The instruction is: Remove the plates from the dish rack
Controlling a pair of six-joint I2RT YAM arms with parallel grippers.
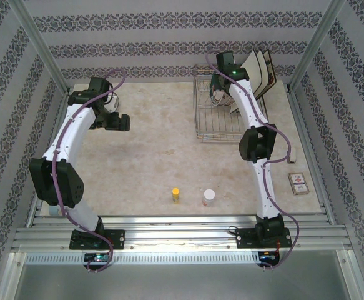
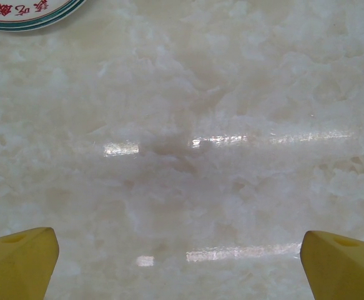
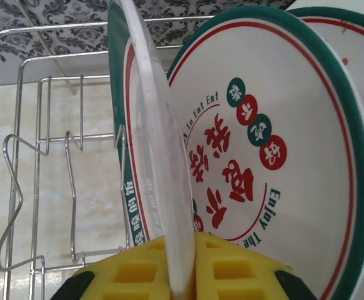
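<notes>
The right gripper [image 3: 182, 275] pinches an upright plate [image 3: 160, 156] by its rim, between both fingers; the left gripper [image 2: 180, 256] gapes wide above the table [image 2: 182, 94].

Left arm [image 1: 69, 134] arched; left gripper [image 1: 115, 121] pointing down, jaws spread wide. Right arm [image 1: 251, 115] extended far forward; right gripper [image 3: 183, 265] pinched tight on upright plate [image 3: 163, 187] rim.

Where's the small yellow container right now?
Yellow container: top view, on the table near its front edge, roughly centred, just left of the white-capped jar.
</notes>
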